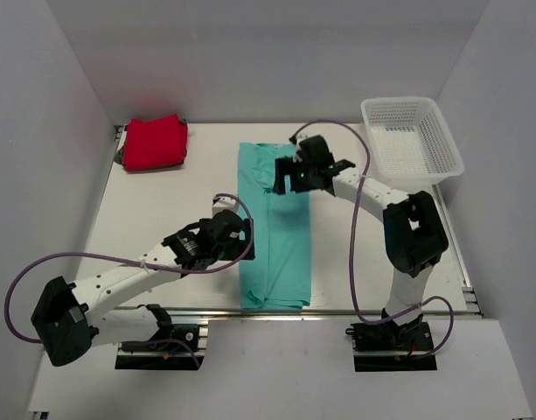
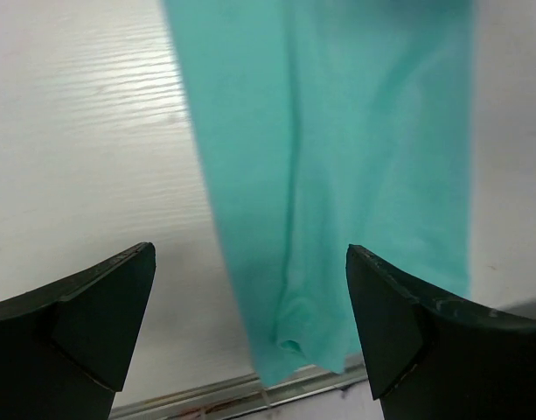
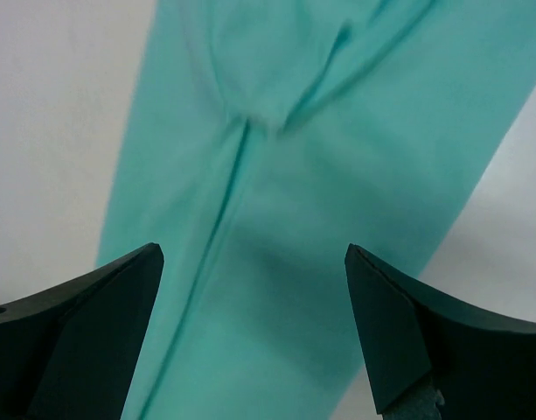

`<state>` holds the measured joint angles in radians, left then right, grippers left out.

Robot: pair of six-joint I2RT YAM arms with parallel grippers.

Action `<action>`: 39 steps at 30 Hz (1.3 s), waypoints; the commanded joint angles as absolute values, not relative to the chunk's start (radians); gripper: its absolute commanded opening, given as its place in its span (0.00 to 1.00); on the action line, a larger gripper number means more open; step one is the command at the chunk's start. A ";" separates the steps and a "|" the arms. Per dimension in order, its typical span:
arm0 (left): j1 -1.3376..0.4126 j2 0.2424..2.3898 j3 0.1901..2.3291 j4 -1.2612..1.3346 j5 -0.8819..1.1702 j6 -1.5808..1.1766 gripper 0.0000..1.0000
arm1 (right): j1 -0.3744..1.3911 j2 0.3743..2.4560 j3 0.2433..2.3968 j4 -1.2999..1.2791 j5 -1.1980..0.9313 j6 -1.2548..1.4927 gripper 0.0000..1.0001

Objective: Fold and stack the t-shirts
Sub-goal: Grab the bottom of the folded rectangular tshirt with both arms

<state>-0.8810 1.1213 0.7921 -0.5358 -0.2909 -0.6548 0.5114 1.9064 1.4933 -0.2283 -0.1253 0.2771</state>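
The teal t-shirt [image 1: 274, 232] lies on the white table as a long narrow strip, folded lengthwise, running from the far middle to the near edge. The red t-shirt [image 1: 155, 143] lies folded at the far left corner. My left gripper [image 1: 247, 229] is open and empty at the strip's left edge; in the left wrist view the teal cloth [image 2: 337, 157] lies below and ahead of the jaws. My right gripper [image 1: 283, 178] is open and empty above the strip's far part; in the right wrist view the teal cloth [image 3: 285, 245] fills the space under the jaws.
A white plastic mesh basket [image 1: 411, 140] stands at the far right corner. The table's near edge with a metal rail [image 2: 215, 394] runs just below the strip's near end. White walls close in the left, far and right sides.
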 commanded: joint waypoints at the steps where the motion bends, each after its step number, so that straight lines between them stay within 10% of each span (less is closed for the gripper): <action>1: -0.881 1.127 0.808 -0.650 -0.483 -0.755 1.00 | 0.593 1.832 1.314 -0.207 -0.066 0.327 0.90; 23: -0.723 1.273 0.934 -0.616 -0.367 -0.644 1.00 | 0.555 2.135 1.589 -0.270 -0.061 0.376 0.90; 39: -0.451 1.369 0.898 -0.630 -0.141 -0.575 1.00 | 0.705 1.687 1.191 -0.249 -0.488 0.126 0.90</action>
